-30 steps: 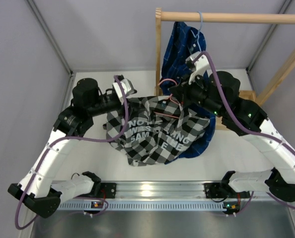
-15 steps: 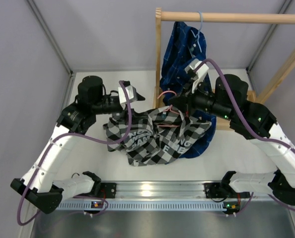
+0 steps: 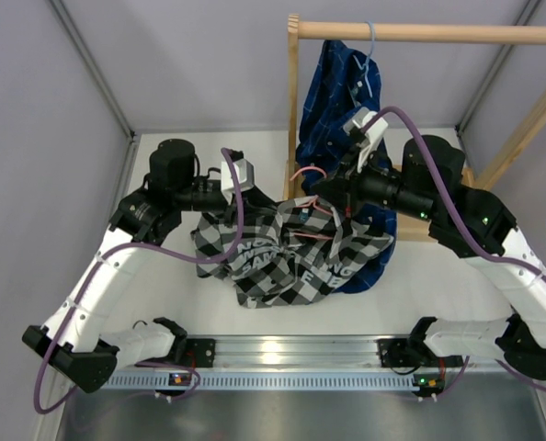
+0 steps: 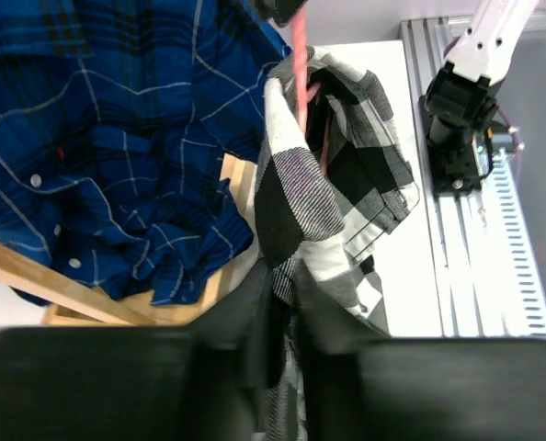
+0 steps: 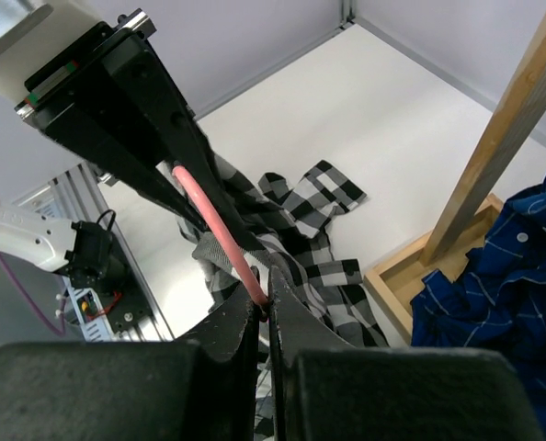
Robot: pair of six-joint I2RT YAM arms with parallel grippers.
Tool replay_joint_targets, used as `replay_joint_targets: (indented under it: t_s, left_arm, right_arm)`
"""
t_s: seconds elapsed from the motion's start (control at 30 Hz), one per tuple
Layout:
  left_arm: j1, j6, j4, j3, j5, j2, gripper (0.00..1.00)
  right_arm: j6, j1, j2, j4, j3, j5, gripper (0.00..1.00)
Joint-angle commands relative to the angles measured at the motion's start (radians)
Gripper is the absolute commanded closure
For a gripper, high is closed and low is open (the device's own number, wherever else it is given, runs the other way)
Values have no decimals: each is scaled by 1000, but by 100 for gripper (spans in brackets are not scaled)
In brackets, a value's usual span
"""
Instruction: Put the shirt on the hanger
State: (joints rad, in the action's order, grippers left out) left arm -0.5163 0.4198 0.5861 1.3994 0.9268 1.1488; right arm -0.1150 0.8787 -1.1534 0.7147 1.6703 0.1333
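The black-and-white checked shirt [image 3: 291,262] lies bunched on the white table, with its upper part lifted toward the hanger. The pink wire hanger [image 3: 308,172] is tilted above it and runs partly inside the cloth. My right gripper [image 3: 321,186] is shut on the pink wire [image 5: 213,216], its jaws pinching it [image 5: 266,308]. My left gripper [image 3: 262,197] is at the shirt's left upper edge. In the left wrist view it [image 4: 287,312] is shut on a fold of the checked cloth [image 4: 346,175], which rises to the hanger [image 4: 299,55].
A dark blue plaid shirt [image 3: 342,101] hangs on a light blue hanger [image 3: 370,46] from a wooden rail [image 3: 429,33]. Its tail drapes over the rack's wooden base [image 4: 34,276], close behind the checked shirt. An aluminium rail [image 3: 291,349] runs along the near edge.
My left gripper has moved right onto the shirt's edge and its jaws have closed on the cloth. The right arm has drawn the hanger slightly toward the near edge.
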Motion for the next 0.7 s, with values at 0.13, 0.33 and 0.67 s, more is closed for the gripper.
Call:
replay_joint_targets:
  t_s: [0.13, 0.33, 0.67]
  left_arm:
    - [-2, 25, -22, 30, 43, 2, 100]
    - [-2, 13, -22, 41, 112, -26, 100]
    - [-2, -18, -20, 42, 172, -29, 100]
  right_arm:
    - [-25, 0, 7, -44, 39, 22, 100]
    - [-26, -1, 27, -58, 14, 38, 100]
    - [15, -1, 84, -60, -43, 78, 52]
